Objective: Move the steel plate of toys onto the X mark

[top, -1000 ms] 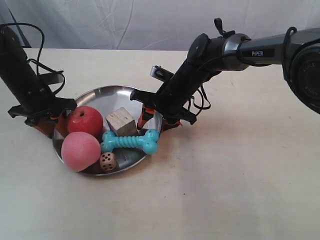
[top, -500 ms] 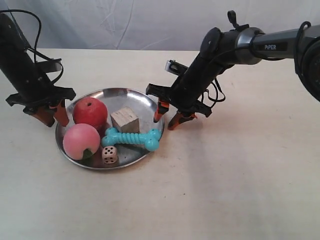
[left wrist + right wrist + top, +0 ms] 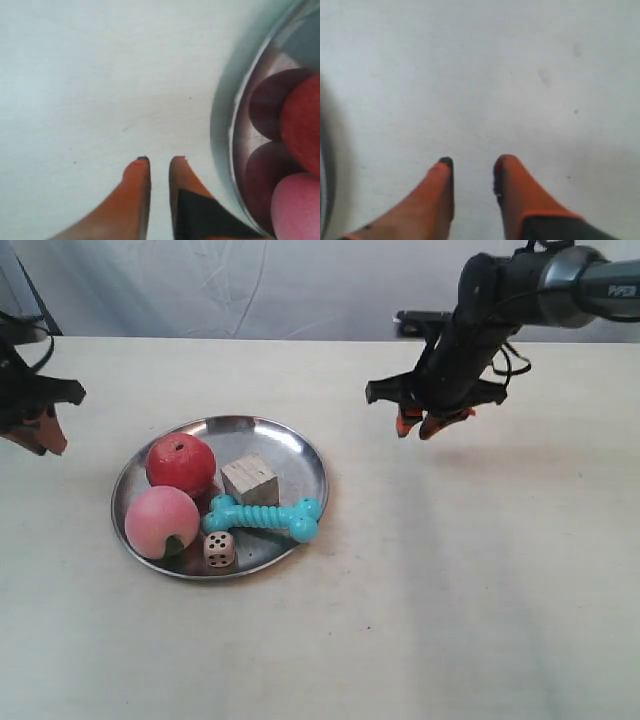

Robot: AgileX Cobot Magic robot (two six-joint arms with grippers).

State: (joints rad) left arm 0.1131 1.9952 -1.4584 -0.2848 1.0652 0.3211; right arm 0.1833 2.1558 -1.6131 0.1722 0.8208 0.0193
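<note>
The steel plate [image 3: 304, 455] lies flat on the table left of centre, with no gripper touching it. It holds the red apple [image 3: 181, 462], pink peach [image 3: 161, 522], wooden cube [image 3: 249, 480], turquoise bone [image 3: 263, 519] and die [image 3: 219, 550]. My left gripper [image 3: 45, 435] hangs off the plate's left side, slightly open and empty. In its wrist view this gripper [image 3: 159, 160] sits beside the plate's rim [image 3: 232, 130], with the apple [image 3: 302, 120] and peach [image 3: 297, 205] showing. Well to the plate's upper right, my right gripper [image 3: 420, 425] is open and empty above bare table [image 3: 472, 161]. No X mark shows.
A creased white cloth [image 3: 250, 285] hangs behind the table's far edge. The right arm [image 3: 520, 285] reaches in from the top right corner. Bare tabletop [image 3: 480, 580] stretches to the right of and in front of the plate.
Both grippers have let go of the plate's rim and drawn away outward, the right one up and far to the right. The plate settled flat and stays put.
</note>
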